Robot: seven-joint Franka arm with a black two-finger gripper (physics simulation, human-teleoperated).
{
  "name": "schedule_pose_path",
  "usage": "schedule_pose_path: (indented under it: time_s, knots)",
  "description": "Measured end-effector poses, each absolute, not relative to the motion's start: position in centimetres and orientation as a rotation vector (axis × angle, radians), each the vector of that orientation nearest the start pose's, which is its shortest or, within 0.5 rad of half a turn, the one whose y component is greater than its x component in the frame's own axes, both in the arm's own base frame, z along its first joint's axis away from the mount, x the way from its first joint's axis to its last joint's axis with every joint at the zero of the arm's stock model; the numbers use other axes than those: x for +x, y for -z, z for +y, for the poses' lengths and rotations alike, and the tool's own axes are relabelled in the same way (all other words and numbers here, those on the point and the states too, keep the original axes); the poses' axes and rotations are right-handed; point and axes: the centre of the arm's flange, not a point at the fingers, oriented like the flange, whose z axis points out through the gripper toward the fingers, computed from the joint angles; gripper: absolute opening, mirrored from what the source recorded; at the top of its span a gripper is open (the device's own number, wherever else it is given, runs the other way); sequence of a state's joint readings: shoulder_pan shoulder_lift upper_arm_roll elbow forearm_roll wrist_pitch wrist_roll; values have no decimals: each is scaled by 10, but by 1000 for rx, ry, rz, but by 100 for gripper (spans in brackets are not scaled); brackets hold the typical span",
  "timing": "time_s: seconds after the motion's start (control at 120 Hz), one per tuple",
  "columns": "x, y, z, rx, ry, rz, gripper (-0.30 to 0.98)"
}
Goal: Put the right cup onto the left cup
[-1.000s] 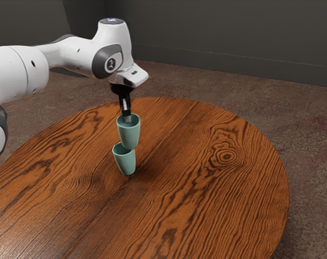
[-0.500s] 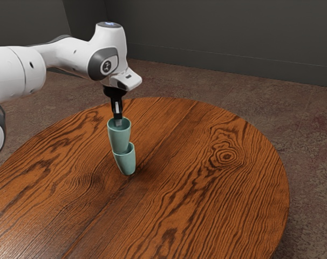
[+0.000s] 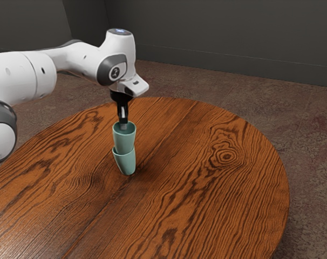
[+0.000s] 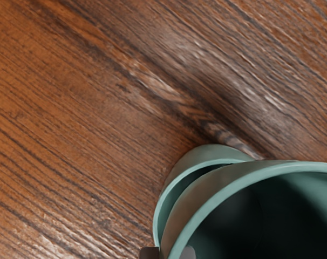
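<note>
Jaws: my gripper (image 3: 123, 125) pinches the upper cup's (image 3: 124, 141) rim | Place: base inside lower cup (image 3: 127, 163), in from table's (image 3: 171, 100) far edge | Handling: probably light, stiff, slick; rim wall suits my hold

Upper cup (image 3: 124, 140): base hidden by lower cup (image 3: 125, 164); rim cut off in the wrist view. Fingers (image 3: 123, 116): mostly cut off there. Table (image 3: 206, 216): near edge cropped by the exterior view. Arm (image 3: 23, 78): base cut off at the exterior view's left.
</note>
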State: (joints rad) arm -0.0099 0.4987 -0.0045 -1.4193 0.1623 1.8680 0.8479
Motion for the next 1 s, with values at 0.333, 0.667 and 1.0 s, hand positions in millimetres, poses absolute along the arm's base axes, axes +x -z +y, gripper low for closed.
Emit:
schedule_pose_path:
  time_s: [0.333, 0.667, 1.0]
  knots:
    - [695, -421, 7, -2706, -139, 1322, 34]
    - [668, -490, -12, -2686, -114, 1338, 61]
    - [606, -542, 11, -2743, -170, 1282, 67]
